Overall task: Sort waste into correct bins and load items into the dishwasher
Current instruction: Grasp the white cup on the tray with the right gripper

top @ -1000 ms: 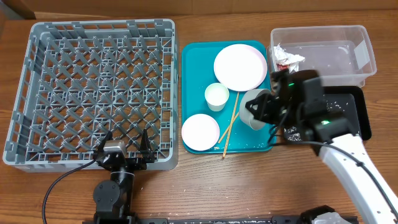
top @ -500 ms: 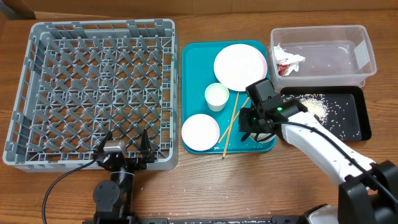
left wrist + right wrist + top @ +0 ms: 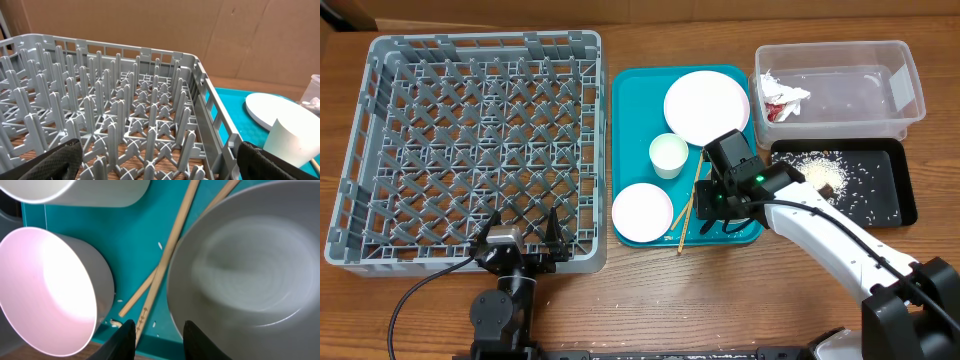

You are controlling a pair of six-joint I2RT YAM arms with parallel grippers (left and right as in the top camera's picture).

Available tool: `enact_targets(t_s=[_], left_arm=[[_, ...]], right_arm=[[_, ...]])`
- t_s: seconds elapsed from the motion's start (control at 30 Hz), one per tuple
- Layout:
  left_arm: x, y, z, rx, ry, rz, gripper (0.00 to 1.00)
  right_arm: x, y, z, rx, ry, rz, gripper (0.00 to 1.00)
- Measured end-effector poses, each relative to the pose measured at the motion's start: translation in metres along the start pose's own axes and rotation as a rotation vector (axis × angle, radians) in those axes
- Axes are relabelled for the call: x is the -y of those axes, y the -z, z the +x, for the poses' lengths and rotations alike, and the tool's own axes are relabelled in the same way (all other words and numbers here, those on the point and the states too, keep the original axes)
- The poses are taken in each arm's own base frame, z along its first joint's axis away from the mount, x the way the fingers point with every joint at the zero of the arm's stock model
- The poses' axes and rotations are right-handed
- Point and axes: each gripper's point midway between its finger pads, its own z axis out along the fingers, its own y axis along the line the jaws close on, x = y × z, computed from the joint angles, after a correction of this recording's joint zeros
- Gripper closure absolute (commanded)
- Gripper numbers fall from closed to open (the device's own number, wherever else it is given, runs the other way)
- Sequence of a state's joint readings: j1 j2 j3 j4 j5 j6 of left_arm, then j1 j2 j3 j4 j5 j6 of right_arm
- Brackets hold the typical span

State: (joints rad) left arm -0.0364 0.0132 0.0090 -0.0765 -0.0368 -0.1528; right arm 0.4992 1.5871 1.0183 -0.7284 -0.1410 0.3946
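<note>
Dish rack [image 3: 480,45] left, empty; left gripper [image 3: 523,232] at its near wall, jaws wide. Plate [image 3: 706,106], cup [image 3: 668,155], bowl [image 3: 641,212], chopsticks [image 3: 686,205] wait on teal tray [image 3: 635,120]. Right gripper [image 3: 160,326] narrow, pinching the rim of a second bowl [image 3: 250,270]. Wrapper [image 3: 782,95] in clear tub [image 3: 860,95], rice [image 3: 825,170] in black tray [image 3: 905,185]: waste sorted, loading unstarted.

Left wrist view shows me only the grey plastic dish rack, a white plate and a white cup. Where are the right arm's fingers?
Observer: The right fingers are low over the flat teal tray, at the rim of a small white bowl.
Operator: Is any waste in the bins?
Observer: A crumpled red-and-white paper wrapper lies in the clear plastic tub.
Operator: And the rice?
Observer: Loose white rice grains lie in the shallow black tray.
</note>
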Motion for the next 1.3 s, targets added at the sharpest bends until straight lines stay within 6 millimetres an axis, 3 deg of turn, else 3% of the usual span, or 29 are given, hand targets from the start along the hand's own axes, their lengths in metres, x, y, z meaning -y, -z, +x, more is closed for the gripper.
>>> enact_targets(t_s=[0.2, 0.37, 0.6, 0.73, 0.9, 0.97, 1.2, 1.3], left_arm=[[0.000, 0.000, 0.000, 0.001, 0.000, 0.000, 0.00], [0.000, 0.000, 0.000, 0.000, 0.000, 0.000, 0.00], [0.000, 0.000, 0.000, 0.000, 0.000, 0.000, 0.00], [0.000, 0.000, 0.000, 0.000, 0.000, 0.000, 0.00], [0.000, 0.000, 0.000, 0.000, 0.000, 0.000, 0.00], [0.000, 0.000, 0.000, 0.000, 0.000, 0.000, 0.00], [0.000, 0.000, 0.000, 0.000, 0.000, 0.000, 0.00], [0.000, 0.000, 0.000, 0.000, 0.000, 0.000, 0.00]], right_arm=[[-0.010, 0.022, -0.008, -0.030, -0.002, 0.001, 0.64], [-0.048, 0.061, -0.057, 0.110, 0.019, -0.104, 0.59], [-0.055, 0.064, -0.077, 0.186, -0.058, -0.137, 0.58], [-0.053, 0.048, -0.090, 0.212, -0.107, -0.122, 0.58], [-0.034, -0.009, -0.087, 0.130, -0.168, -0.034, 0.59], [-0.028, -0.021, -0.084, 0.108, -0.180, -0.010, 0.62], [-0.024, -0.027, -0.088, 0.122, -0.203, 0.012, 0.94], [-0.024, -0.027, -0.089, 0.126, -0.201, 0.013, 0.96]])
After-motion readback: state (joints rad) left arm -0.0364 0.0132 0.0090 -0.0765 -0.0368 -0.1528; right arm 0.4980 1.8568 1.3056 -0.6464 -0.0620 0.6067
